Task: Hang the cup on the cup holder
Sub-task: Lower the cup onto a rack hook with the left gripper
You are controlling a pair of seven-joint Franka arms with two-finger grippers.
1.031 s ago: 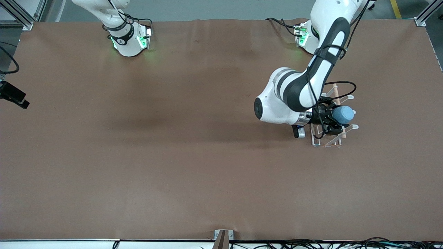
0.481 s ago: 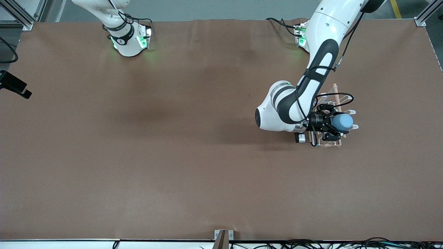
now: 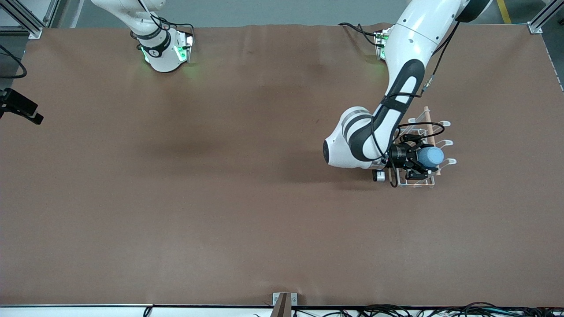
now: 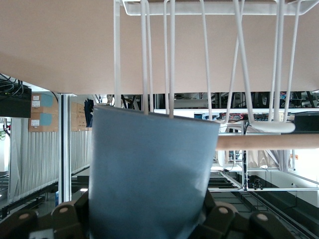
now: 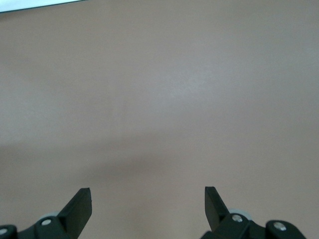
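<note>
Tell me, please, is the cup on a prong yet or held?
Held: the left gripper is shut on the cup, over the holder. Whether a prong is inside, I cannot tell.

No readable text, labels or numbers

Nothing on the brown-covered bench (image 3: 220,198), the white robot arms or the white wire rack with its light wooden rod (image 3: 423,149) carries lettering that can be read. The right arm's white base (image 3: 161,53) bears a small dark round mark, too small to make out. In the left wrist view, pale labels sit on brown cardboard boxes (image 4: 42,112) in the background, but their print cannot be read.
</note>
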